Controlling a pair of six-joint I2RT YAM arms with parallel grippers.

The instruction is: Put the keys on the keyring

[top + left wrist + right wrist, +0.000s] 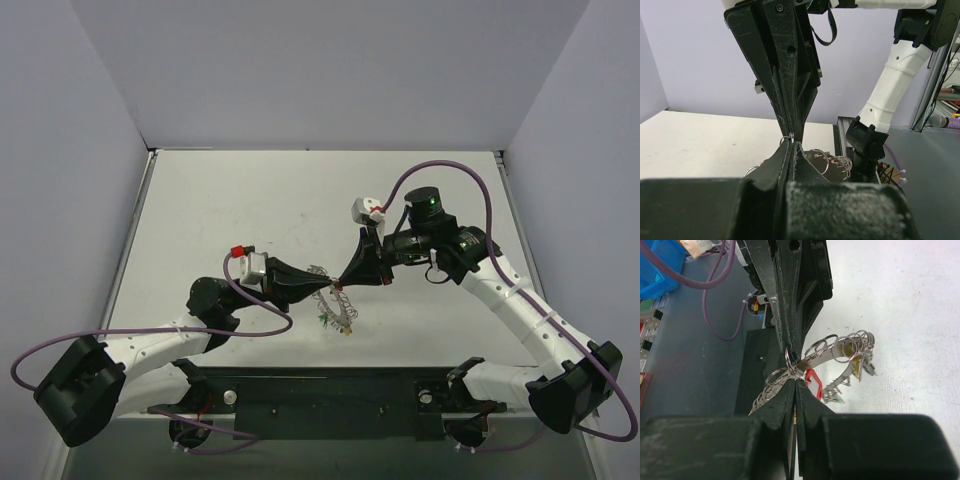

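Pinching coiled silvery keyring (pixel 840 347), red-headed key (pixel 812 382)

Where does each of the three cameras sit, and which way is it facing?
Top external: above, behind the bases, looking down on the white table; both arms show.
Left wrist: on the left arm, facing the right arm; left end effector at bottom.
Right wrist: on the right arm, facing the left arm; right end effector at bottom.
Shared: both wrist views show the end effectors tip to tip, shut on the silvery coiled metal keyring.
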